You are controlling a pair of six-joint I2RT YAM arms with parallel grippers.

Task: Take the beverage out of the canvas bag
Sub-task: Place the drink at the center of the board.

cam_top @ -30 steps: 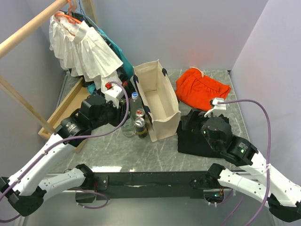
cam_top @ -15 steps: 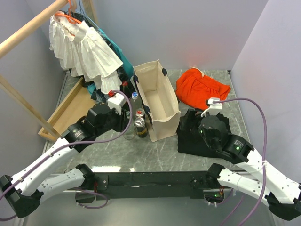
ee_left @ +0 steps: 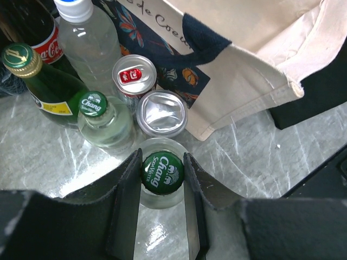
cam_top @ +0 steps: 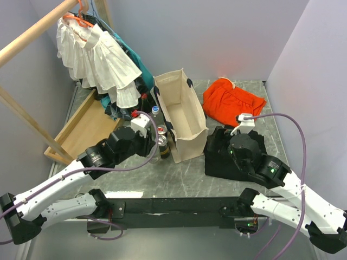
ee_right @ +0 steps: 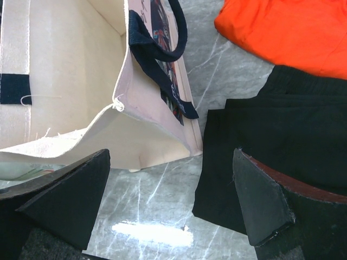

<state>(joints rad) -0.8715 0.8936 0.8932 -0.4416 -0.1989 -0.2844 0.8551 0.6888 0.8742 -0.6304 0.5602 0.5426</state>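
Observation:
The beige canvas bag (cam_top: 184, 116) with black handles stands open at the table's middle; it also shows in the left wrist view (ee_left: 255, 54) and the right wrist view (ee_right: 65, 70). Its inside looks empty from above. My left gripper (ee_left: 162, 162) is shut on the green-capped neck of a clear Chang soda water bottle (ee_left: 162, 172), just left of the bag's near corner (cam_top: 152, 145). Beside it stand two cans (ee_left: 161, 112), a second Chang bottle (ee_left: 93, 104), a water bottle (ee_left: 87, 38) and a green bottle (ee_left: 20, 58). My right gripper (ee_right: 171, 184) is open and empty, between bag and black cloth.
A folded black cloth (cam_top: 227, 162) lies right of the bag under my right arm. An orange cloth bundle (cam_top: 233, 100) lies at the back right. White garments (cam_top: 97, 54) hang from a wooden rail at the back left, over a wooden tray (cam_top: 81, 127).
My left gripper has come down a little, ending beside the bag's near left corner with the bottle's neck between its fingers. The right arm barely moved.

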